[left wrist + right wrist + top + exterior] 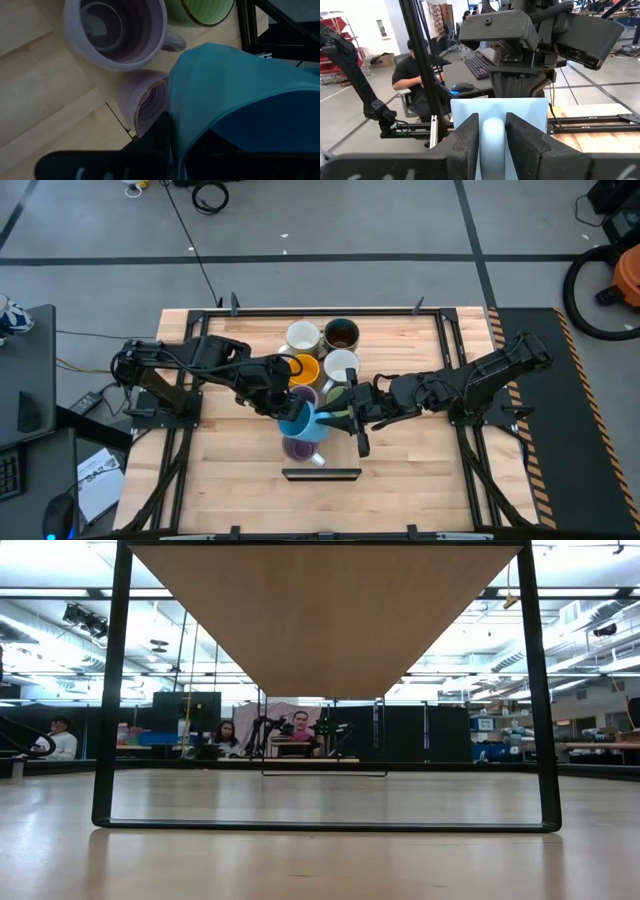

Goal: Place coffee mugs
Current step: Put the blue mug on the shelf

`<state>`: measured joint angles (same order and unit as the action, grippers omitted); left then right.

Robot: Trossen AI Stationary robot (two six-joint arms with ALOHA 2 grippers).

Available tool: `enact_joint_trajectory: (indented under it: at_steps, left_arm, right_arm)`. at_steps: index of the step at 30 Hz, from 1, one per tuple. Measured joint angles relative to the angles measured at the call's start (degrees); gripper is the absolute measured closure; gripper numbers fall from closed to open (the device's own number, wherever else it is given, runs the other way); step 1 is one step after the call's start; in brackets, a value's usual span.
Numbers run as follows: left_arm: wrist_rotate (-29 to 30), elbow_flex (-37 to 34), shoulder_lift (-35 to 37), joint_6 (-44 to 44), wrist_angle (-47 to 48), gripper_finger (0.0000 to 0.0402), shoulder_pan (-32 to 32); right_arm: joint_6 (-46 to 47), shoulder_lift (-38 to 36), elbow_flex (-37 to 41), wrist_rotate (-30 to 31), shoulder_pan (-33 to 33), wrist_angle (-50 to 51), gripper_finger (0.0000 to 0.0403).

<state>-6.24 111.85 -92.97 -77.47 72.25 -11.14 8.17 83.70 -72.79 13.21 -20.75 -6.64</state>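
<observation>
Mugs point(320, 350) crowd both grippers' light blue mug point(297, 422)

We reach in from both sides of the table with our two dark arms, bent at the elbow, so that our wrists meet near the middle. Our left gripper point(292, 415) hangs there with its fingers point(155, 142) closed on the wall of the light blue mug point(297, 423), holding it above the table. Our right gripper point(338, 415) faces it from the other side, its two fingers point(465, 137) still parted around the same mug's handle point(492, 142).
</observation>
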Motion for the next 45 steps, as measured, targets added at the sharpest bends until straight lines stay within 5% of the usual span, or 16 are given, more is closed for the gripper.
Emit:
enact_joint_trajectory:
  at_steps: [45]
  left_arm:
    - [-4.96,0.24,0.15,0.37,-0.26,0.0334,0.11]
  right_arm:
    - [1.52,-1.56,0.26,-0.31,-0.02,3.15,0.0345]
